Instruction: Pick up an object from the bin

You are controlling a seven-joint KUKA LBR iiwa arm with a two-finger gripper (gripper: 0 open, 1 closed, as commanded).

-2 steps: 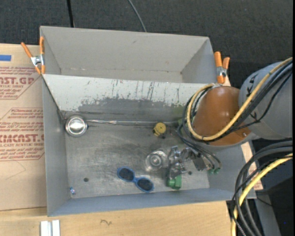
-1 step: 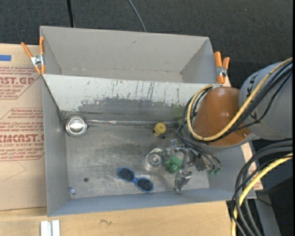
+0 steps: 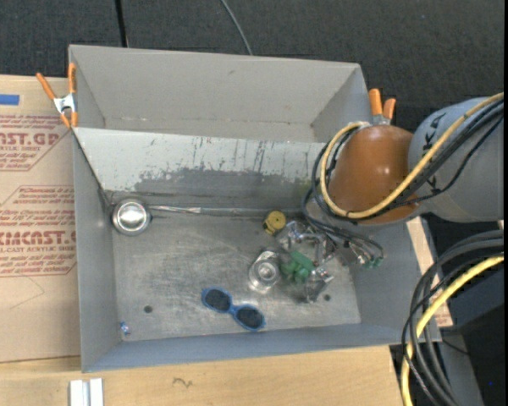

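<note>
Right of centre on the bin floor, a small green piece is lying tight against a clear, glassy rounded thing (cup or cap, can't resolve which). The gripper is sitting low right over that pair. The green piece is looking blocky and bright, partly masked by the tooling. Whether the gripper is parted or closed I can't tell, so I'm not calling a grasp. The arm is leaning in over the right wall with its orange wrist cover hanging above, probably because that cluster is the nearest reach. A yellow disc is lying just behind, blue sunglasses are lying toward the front, and a silver round cup is sitting well apart at far left.
</note>
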